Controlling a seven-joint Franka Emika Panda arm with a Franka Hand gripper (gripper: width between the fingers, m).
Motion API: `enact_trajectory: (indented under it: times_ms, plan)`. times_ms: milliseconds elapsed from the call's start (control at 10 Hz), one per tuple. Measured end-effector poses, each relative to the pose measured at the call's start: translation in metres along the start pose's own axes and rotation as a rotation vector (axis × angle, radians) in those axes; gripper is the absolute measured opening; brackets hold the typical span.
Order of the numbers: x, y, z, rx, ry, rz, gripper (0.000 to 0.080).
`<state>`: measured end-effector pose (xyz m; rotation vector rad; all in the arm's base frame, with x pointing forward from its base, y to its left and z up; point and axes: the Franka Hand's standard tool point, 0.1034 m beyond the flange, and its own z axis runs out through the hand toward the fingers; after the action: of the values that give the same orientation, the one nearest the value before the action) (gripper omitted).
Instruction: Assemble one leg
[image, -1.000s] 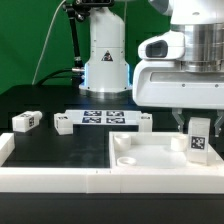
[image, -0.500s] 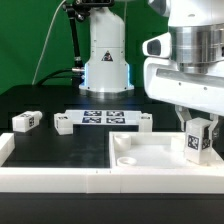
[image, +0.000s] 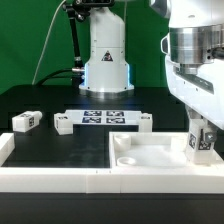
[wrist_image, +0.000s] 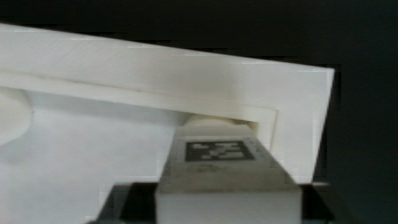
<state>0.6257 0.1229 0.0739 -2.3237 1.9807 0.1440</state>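
Twists round from a second ago, keeps the gripper (image: 200, 133) clamped on the leg (image: 201, 146) at four o'clock, over a corner of the white tray-like part (image: 150, 153), probably to screw it in.

Table (image: 60, 147): marker board (image: 105, 118), loose legs (image: 25, 121), white tray (image: 150, 166)

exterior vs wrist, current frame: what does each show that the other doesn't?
Exterior only: two loose legs at the exterior view's left, the marker board, the arm's base. Wrist only: the leg with its tag face-on, its tip at a corner of the white square part. Both: the gripper shut on the leg, over that part.
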Motion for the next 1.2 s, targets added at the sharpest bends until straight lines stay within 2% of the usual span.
enact_trajectory:
  times_ms: [100, 200, 300, 400, 500, 800, 1100, 1200]
  plan:
    - [-0.0001, 0.0001, 0.0001, 0.000, 0.000, -0.038, 0.0293]
    - [-0.0002, 0.0002, 0.0001, -0.002, 0.000, -0.060, 0.0462]
    - [0.0000, 0.0000, -0.0008, -0.006, -0.002, -0.135, 0.0581]
    - [0.0000, -0.0005, -0.0020, -0.008, -0.002, -0.270, 0.0581]
    - [0.0011, -0.0005, -0.0021, -0.008, -0.002, -0.408, 0.0639]
    - [-0.0018, -0.0007, -0.0027, -0.014, -0.002, -0.769, 0.0649]
    - [-0.0053, -0.0007, -0.0024, -0.037, 0.024, -1.114, 0.0649]
    - [-0.0016, -0.0016, -0.0031, -0.051, 0.035, -1.318, 0.0649]
